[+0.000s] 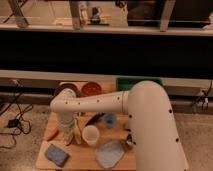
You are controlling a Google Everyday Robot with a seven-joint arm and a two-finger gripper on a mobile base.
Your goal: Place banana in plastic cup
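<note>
Orange carrot (51,134) sits at the far left of the wooden worktop (80,158), with a blue sponge (56,154) in front of it. Ignore both, neither is your target.

Just right of the carrot is where it's happening. The white arm (95,102) reaches across from the right and drops its wrist straight down, so the gripper (69,131) is low on the worktop, right at the upper end of the banana (75,136). The gripper is pressed together, and as far as I can make out it's pinching the banana's top end, though the wrist hides the actual contact, so don't take the grasp as confirmed. The banana shows up as two pale yellow-green strips in a narrow V, lying on the wood and not lifted yet.

Next over, just beside the banana, is the white plastic cup (91,135), upright with its mouth up, and it looks empty from here. Past that there's a small blue object (110,120) behind the cup and a grey-blue cloth (111,153) in front, both out of your way.

So progress-wise I'd call it early-middle. The reach is done and the grasp looks made. What's left for you is the lift, a short hop right over the cup's rim, then lower and release. The cup is close, so watch you don't knock it on the way up.
</note>
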